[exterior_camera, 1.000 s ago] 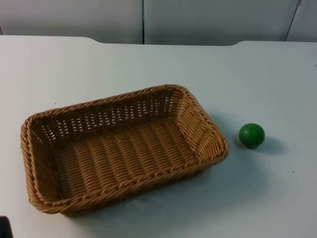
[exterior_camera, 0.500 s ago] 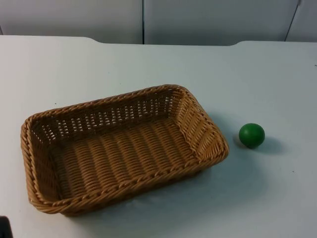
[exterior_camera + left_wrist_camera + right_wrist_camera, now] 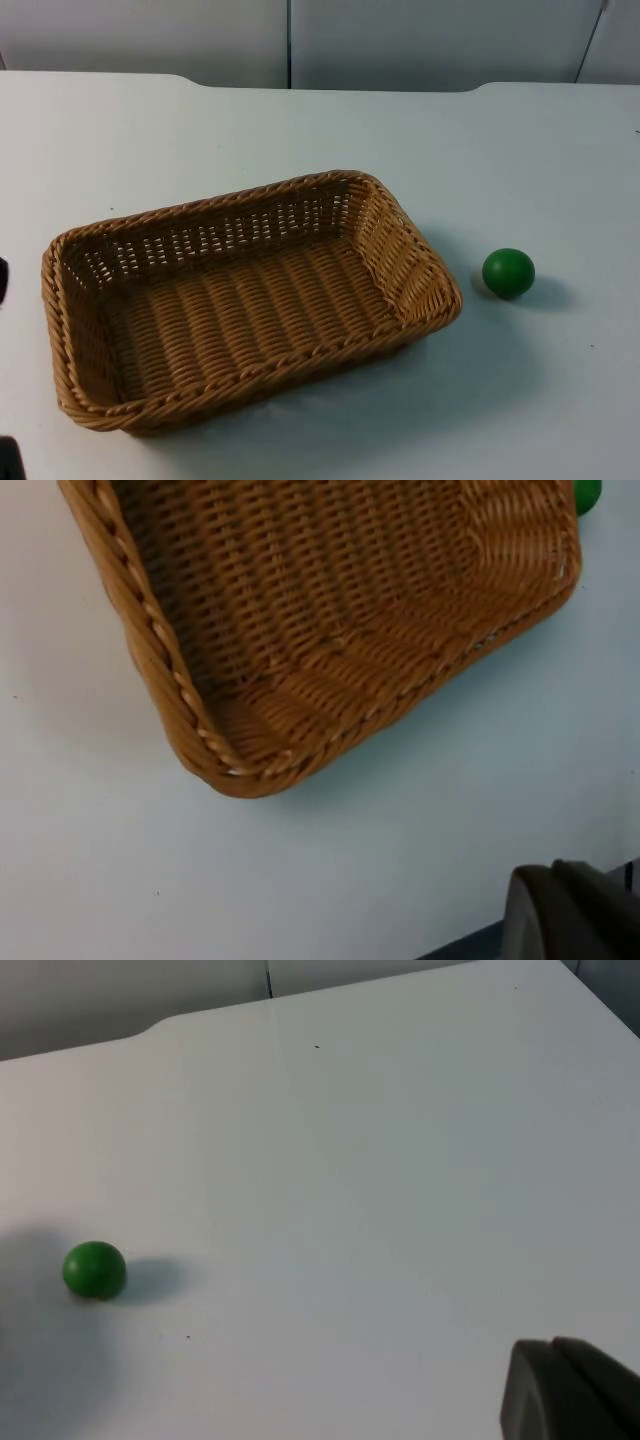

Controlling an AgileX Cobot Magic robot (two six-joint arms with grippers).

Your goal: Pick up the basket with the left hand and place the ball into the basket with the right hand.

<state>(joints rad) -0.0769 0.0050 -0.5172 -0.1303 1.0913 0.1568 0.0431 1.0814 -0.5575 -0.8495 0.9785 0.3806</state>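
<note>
Wicker basket [image 3: 250, 300] sits left-centre on the table [image 3: 300, 130], empty (not yet lifted) — green ball [image 3: 508, 272] just right of it, free for picking; neither gripper's state can be told.

Left wrist view: basket [image 3: 330, 630] cropped by frame edge; ball [image 3: 588, 494] mostly cut off.

We see the flat white table top [image 3: 300, 120] carrying a rectangular woven wicker basket [image 3: 240, 300], a small round green ball [image 3: 508, 272] near its right.
</note>
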